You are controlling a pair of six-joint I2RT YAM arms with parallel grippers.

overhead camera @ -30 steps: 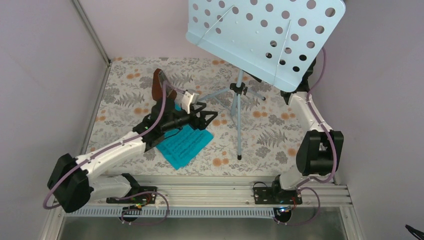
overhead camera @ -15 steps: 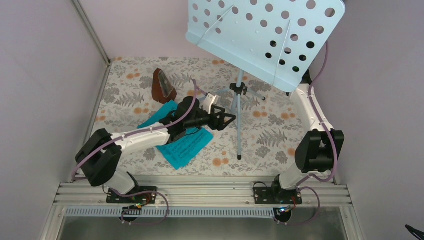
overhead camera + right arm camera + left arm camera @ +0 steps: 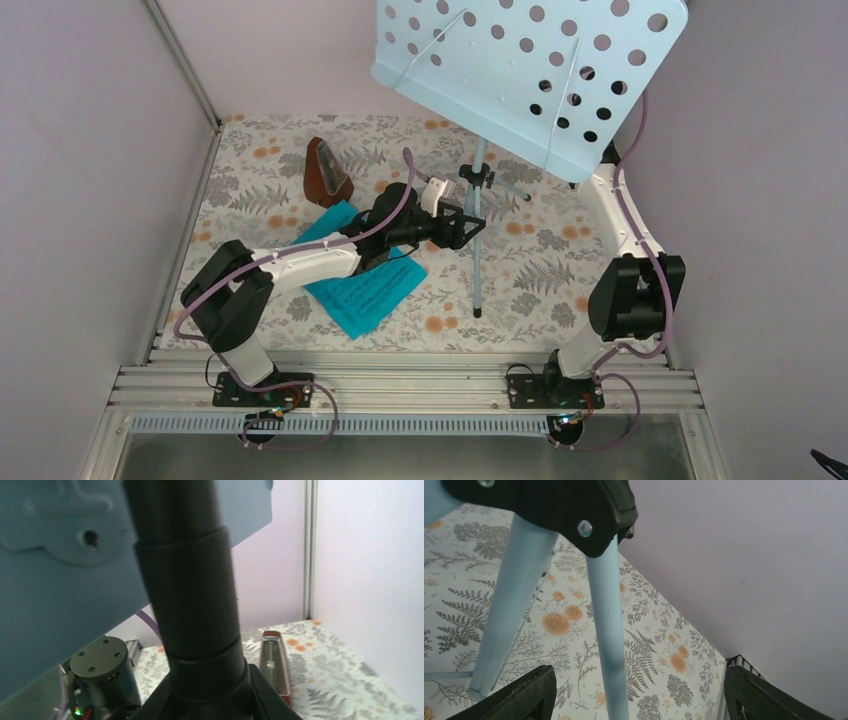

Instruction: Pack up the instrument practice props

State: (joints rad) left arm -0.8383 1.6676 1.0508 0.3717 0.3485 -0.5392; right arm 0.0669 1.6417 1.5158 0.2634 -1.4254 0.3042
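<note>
The pale blue perforated music stand [image 3: 530,80] stands at the back right on silver tripod legs [image 3: 477,250]. My left gripper [image 3: 466,228] is open, with its jaws on either side of one leg [image 3: 606,640] just below the black tripod hub [image 3: 549,505] and not touching it. My right gripper [image 3: 207,695] is shut on the stand's black upper pole [image 3: 190,595] under the desk, and the desk hides it in the top view. The reddish-brown metronome [image 3: 325,172] stands upright at the back left and also shows in the right wrist view [image 3: 276,665]. The teal sheet [image 3: 365,285] lies flat under my left arm.
A floral mat [image 3: 540,280] covers the table. Pale walls close in on the left, back and right. A metal rail [image 3: 400,385] runs along the near edge. A black motor housing [image 3: 102,675] sits low left in the right wrist view.
My left arm has stretched to the right, away from the metronome and over the teal sheet. Its open jaws now straddle a tripod leg. The right arm has barely moved.
</note>
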